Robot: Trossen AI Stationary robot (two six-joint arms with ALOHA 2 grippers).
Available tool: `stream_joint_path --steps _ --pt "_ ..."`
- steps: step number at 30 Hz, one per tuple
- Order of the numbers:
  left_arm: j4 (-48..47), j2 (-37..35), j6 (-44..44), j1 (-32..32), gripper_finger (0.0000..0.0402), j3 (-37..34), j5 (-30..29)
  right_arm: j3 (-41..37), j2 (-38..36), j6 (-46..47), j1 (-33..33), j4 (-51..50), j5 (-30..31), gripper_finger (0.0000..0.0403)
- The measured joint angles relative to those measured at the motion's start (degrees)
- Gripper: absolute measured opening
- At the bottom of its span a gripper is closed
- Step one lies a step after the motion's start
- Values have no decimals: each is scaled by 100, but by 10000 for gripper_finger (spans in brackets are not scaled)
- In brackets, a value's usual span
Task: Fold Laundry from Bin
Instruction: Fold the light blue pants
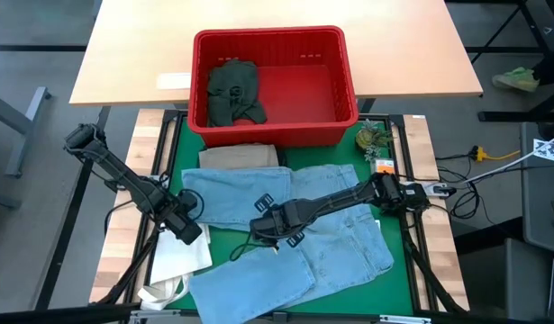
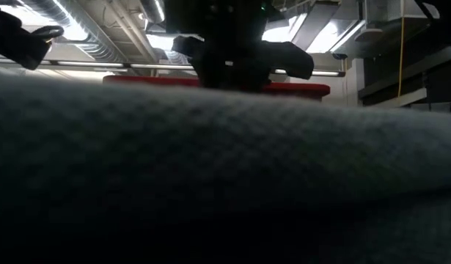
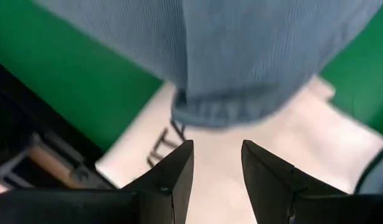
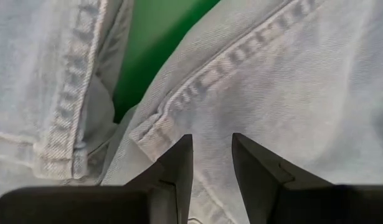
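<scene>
Light blue jeans [image 1: 290, 225] lie spread on the green mat [image 1: 403, 270] before the red bin [image 1: 275, 85] (a dark green piece [image 1: 233, 90] inside). The left gripper [image 3: 217, 163] hovers over a white bag [image 1: 182, 252], fingers parted and empty; the right gripper [image 4: 212, 154], likewise parted, sits above the jeans' crotch.

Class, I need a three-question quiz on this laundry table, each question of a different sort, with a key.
1. True or false: the red basket holds a dark green garment.
2. What lies spread on the green mat? A) light blue jeans B) a red towel C) a striped shirt
3. Fill in: the right gripper hovers over the jeans with its fingers ____.

Key: 1 true; 2 A; 3 open. The left gripper is also open, at the jeans' left edge over a white bag.
</scene>
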Motion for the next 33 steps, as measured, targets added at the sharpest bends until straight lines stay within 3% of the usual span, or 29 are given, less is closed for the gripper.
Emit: stream_joint_path --steps 4,9,17,24,27,33 --pt "-58 0 -147 0 128 0 -356 -84 0 3 -1 21 45 113" --pt "-279 0 -161 2 128 0 -245 -365 -3 6 -4 124 61 113" --pt "-452 0 -251 2 128 0 955 -984 -11 -23 -58 468 4 113" --pt "-447 -34 -215 2 128 0 1311 -1216 -17 -28 -254 244 -447 113" --pt "-429 -61 -110 2 128 61 1283 -1220 -17 -29 -284 224 -453 113" --pt "-196 -61 48 2 128 376 441 -1224 -17 -33 -307 255 -424 113"
